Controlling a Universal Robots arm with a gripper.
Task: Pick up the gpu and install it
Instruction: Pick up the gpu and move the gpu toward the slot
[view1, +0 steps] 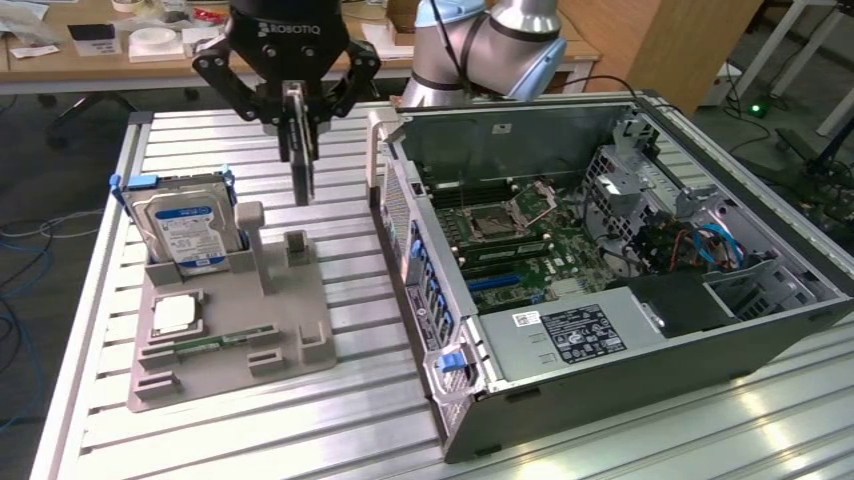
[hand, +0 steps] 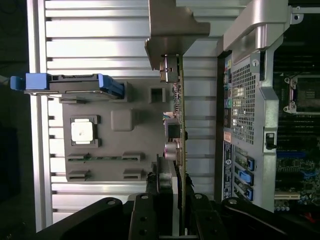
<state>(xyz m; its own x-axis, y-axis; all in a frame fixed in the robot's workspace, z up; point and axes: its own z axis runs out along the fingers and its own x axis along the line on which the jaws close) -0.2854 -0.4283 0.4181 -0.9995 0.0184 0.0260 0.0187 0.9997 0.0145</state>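
Table: a ribbed metal table carries everything.
Holder: a grey moulded tray lies on the table on the exterior view's left, just beside the case.
Small parts: a square processor chip sits in a pocket of the tray. A narrow green memory stick stands on edge in a slot just in front of it.
Hard drive: a silver hard drive with a blue-white label stands on edge in its blue carrier at the far end of the tray.
Case: an open computer case lies on its side on the exterior view's right, with the motherboard facing up.
Claw: the gripper hangs over the far part of the tray, its fingers pinching the top edge of the gpu.
Task's thing: the gpu hangs edge down from the fingers, clear of the tray, between the hard drive and the wall of the case. In the wrist view it shows edge-on, its metal bracket at the far end.
Arm: the silver-blue arm rises behind the case.
Background: a wooden desk with loose items.
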